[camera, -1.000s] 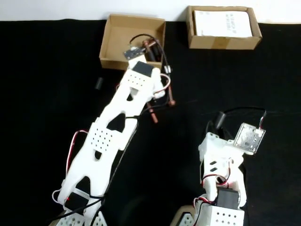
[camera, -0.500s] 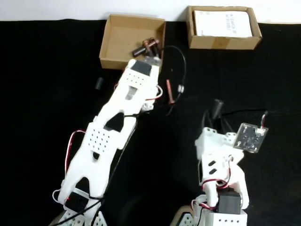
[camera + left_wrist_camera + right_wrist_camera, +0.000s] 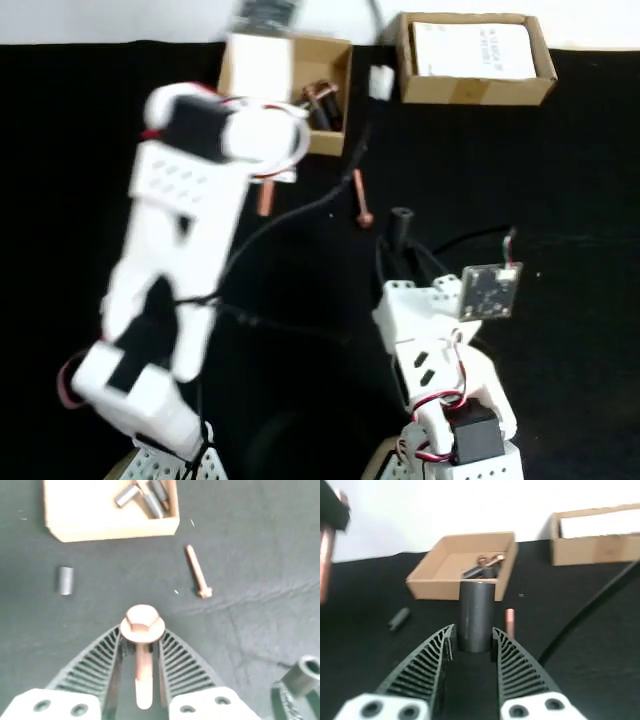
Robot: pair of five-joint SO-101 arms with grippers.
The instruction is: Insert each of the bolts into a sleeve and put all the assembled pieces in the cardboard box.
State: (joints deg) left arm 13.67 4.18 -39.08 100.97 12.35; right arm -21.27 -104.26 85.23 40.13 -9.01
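1. The bolt [image 3: 143,655] is up off the surface [image 3: 570,180], clamped in the left claw [image 3: 142,632]. Its head is out at the fingertips and its shank sticks out across the fingers, so the long axis lies across the claw.
2. The sleeve [image 3: 476,614] is pinched in the right claw [image 3: 474,631], standing upright across the fingers. From the high view its open bore faces up, near the middle of the surface.
3. Bolt and sleeve are apart and not yet mated.
4. The cardboard box [image 3: 451,587] already holds assembled pieces [image 3: 482,568], bunched in one corner. I can't count them for sure.
5. What's left, by my reading, is this pairing plus one more. A loose bolt [image 3: 360,197] lies flat just short of the box, head pointing away from it. A loose sleeve [image 3: 65,580] lies on its side near the box, well apart from that bolt.
6. A second box [image 3: 475,88] holding white paper sits off to one side.
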